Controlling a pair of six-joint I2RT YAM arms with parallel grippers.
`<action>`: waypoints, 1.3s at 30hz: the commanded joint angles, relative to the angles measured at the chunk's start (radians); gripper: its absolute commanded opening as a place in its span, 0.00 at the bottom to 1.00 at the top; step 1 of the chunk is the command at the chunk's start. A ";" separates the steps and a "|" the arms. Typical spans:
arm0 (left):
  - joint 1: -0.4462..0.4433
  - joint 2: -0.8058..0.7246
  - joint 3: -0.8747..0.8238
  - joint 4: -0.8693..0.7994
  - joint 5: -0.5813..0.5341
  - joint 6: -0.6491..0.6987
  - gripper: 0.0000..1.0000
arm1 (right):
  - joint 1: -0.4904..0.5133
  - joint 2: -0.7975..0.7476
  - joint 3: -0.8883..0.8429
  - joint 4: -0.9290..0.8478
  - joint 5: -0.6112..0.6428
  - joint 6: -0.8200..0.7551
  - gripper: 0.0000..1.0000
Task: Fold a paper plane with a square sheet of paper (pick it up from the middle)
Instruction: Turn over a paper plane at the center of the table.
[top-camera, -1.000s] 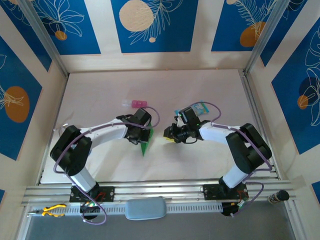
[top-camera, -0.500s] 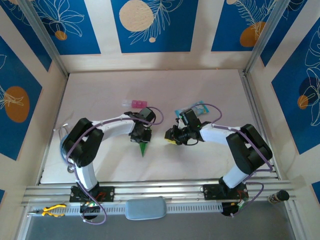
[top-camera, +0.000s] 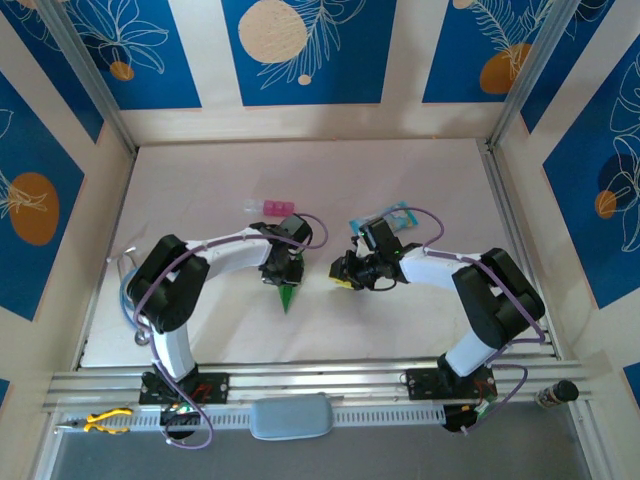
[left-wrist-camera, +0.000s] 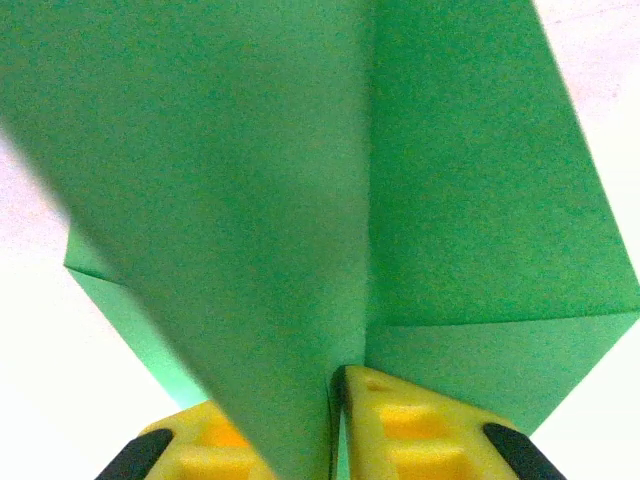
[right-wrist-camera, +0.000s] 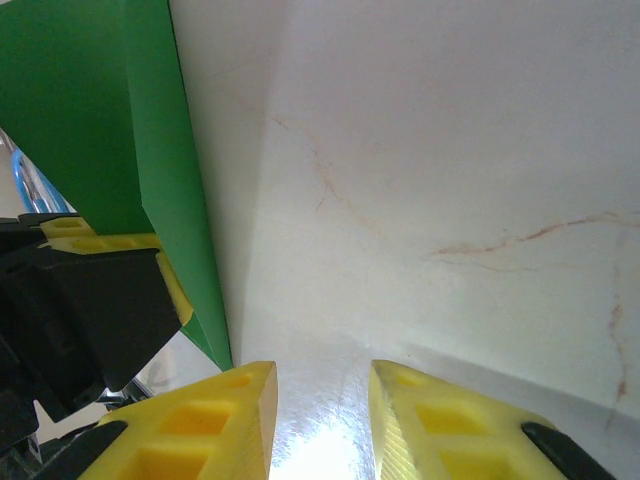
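A: Top view, first entry?
B: Paper plane (top-camera: 288, 296), green, mid-desk (top-camera: 400, 170), under left hand (top-camera: 283, 270).
A: Left wrist?
B: Yellow fingers (left-wrist-camera: 400, 420) nearly closed about the centre ridge, likely to keep the fold upright; gripping or merely flanking, cannot tell.
A: Right wrist?
B: Right hand (right-wrist-camera: 322, 375) partly open, empty, low beside the paper plane; probably on standby.

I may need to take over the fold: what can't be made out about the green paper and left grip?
Green paper shape: top view, the left gripper covers all but its tip; left wrist view, frame edges cut it off.
Left grip: left wrist view, paper covers one finger, so clamped or released is unclear.
Blue packet: top view, right arm overlaps it; print too small.
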 joint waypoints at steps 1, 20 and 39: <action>-0.016 0.029 0.026 -0.032 0.001 -0.016 0.20 | 0.000 0.010 -0.007 -0.004 -0.009 0.004 0.30; -0.078 0.102 0.051 -0.062 -0.080 -0.119 0.27 | -0.008 0.003 -0.025 0.008 -0.011 0.003 0.30; -0.110 0.163 0.116 -0.124 -0.140 -0.212 0.36 | -0.066 -0.142 -0.052 -0.078 0.034 -0.055 0.30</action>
